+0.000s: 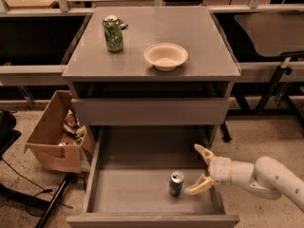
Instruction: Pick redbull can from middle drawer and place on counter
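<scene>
While the redbull can [175, 183] stands upright in the middle drawer [128, 194], lower centre of the frame — silver top up — the gripper [192, 169] gapes empty just to its right.

Inside the open middle drawer [133, 191], the tool [193, 170], spread wide, hangs just beside the upright redbull can [175, 183]; the counter [199, 30] carries a green can [113, 33] and white bowl [166, 56].

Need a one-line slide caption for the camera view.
Open gripper beside the upright redbull can in the open middle drawer; green can and white bowl sit on the counter.
</scene>
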